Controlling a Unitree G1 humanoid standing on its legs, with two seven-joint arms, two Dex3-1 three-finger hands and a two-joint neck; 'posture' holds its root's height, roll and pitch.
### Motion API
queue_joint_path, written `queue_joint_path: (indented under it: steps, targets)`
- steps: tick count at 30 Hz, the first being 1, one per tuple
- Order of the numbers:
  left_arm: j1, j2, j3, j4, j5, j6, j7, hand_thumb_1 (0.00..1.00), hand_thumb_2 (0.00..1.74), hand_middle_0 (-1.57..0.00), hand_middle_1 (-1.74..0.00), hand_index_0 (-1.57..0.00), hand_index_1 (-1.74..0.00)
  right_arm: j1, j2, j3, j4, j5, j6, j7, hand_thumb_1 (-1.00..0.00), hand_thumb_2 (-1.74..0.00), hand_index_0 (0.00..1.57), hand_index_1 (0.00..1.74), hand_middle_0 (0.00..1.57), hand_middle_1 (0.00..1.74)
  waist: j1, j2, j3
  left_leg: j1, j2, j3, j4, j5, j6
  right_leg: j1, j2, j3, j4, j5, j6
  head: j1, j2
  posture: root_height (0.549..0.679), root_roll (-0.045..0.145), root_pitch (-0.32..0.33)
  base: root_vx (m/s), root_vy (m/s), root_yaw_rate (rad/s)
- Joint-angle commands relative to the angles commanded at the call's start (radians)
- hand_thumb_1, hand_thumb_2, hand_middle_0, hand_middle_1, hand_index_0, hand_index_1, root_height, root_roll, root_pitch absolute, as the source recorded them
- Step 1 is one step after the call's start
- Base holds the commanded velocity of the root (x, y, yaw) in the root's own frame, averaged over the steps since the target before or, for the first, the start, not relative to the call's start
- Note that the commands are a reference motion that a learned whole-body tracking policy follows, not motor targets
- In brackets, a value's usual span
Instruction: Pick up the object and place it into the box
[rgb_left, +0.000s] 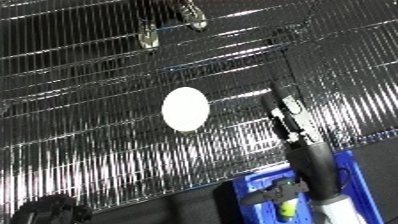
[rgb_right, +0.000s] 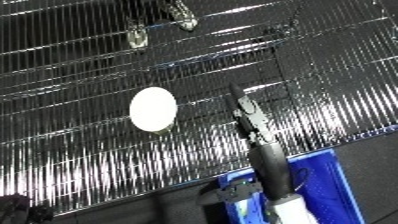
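Note:
A white oval object (rgb_left: 185, 109) lies flat on a shiny ribbed silver surface (rgb_left: 89, 125), near the middle of the view. My right hand (rgb_left: 291, 120) reaches out over that surface to the right of the object, a short gap away and not touching it. Its fingers are straight, point away from me and hold nothing. A blue bin (rgb_right: 330, 172) stands at the lower right, under my right forearm (rgb_left: 313, 167). Something dark shows partly in the lower left corner.
The silver surface ends in a dark strip along the bottom. A small yellow-green thing (rgb_left: 286, 209) shows inside the bin. A dark rounded shape (rgb_left: 49, 210) sits in the lower left corner; I cannot tell what it is.

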Motion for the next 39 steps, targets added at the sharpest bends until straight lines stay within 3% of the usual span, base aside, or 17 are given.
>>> queue_joint_path:
  steps: [9, 16, 28, 33, 39]
  targets:
    - [0.005, 0.011, -0.024, -0.009, 0.001, 0.000, -0.011, 1.00, 1.74, -1.57, -1.74, -1.57, -1.74, -0.053, 0.006, 0.039, 0.048, -0.001, 0.000, -0.036, 0.00, 0.00, 0.00, 0.00, 0.00, 0.00, 0.032, 0.007, 0.000, -0.052, -0.021, -0.008, 0.053, -0.022, 0.0081, -0.035, -0.0180, -0.019, 0.034, -0.008, 0.0003, 0.003, 0.013, 0.638, 0.045, 0.099, 0.027, 0.002, 0.134]
    - [-0.004, 0.005, -0.037, -0.013, 0.020, -0.013, -0.015, 1.00, 1.74, -1.57, -1.74, -1.57, -1.74, -0.085, 0.000, 0.044, 0.062, -0.014, -0.005, -0.046, 0.00, 0.00, 0.00, 0.00, 0.00, 0.00, 0.041, 0.018, 0.000, -0.114, -0.030, 0.002, 0.094, -0.033, 0.0114, -0.094, -0.0249, -0.028, 0.068, -0.009, 0.0016, 0.008, 0.088, 0.632, 0.043, 0.126, 0.009, 0.016, 0.072]
    - [-0.029, 0.013, -0.027, -0.073, 0.054, -0.056, 0.029, 1.00, 1.74, -1.57, -1.74, -1.57, -1.74, -0.147, -0.040, 0.020, 0.044, -0.046, -0.033, -0.090, 0.00, 0.00, 0.00, 0.00, 0.00, 0.00, 0.047, 0.045, 0.000, -0.293, -0.038, 0.016, 0.200, -0.064, 0.0267, -0.291, -0.0173, -0.019, 0.181, -0.023, 0.0030, 0.067, 0.228, 0.611, 0.036, 0.223, -0.026, 0.020, 0.022]
    - [-0.046, 0.017, -0.018, -0.096, 0.062, -0.052, 0.031, 1.00, 1.74, -1.57, -1.74, -1.57, -1.74, -0.184, -0.054, 0.012, 0.052, -0.052, -0.033, -0.101, 0.00, 0.00, 0.00, 0.00, 0.00, 0.00, 0.057, 0.048, 0.000, -0.341, -0.041, 0.019, 0.229, -0.075, 0.0321, -0.336, -0.0197, -0.022, 0.205, -0.025, 0.0044, 0.079, 0.259, 0.606, 0.034, 0.249, -0.012, -0.001, 0.021]
    - [-0.061, 0.019, -0.018, -0.113, 0.063, -0.040, 0.029, 1.00, 1.74, -1.57, -1.74, -1.57, -1.74, -0.226, -0.062, 0.011, 0.070, -0.047, -0.027, -0.117, 0.00, 0.00, 0.00, 0.00, 0.00, 0.00, 0.066, 0.051, 0.000, -0.385, -0.045, 0.018, 0.261, -0.086, 0.0330, -0.376, -0.0211, -0.024, 0.227, -0.026, 0.0057, 0.110, 0.275, 0.602, 0.031, 0.271, 0.005, -0.004, 0.022]
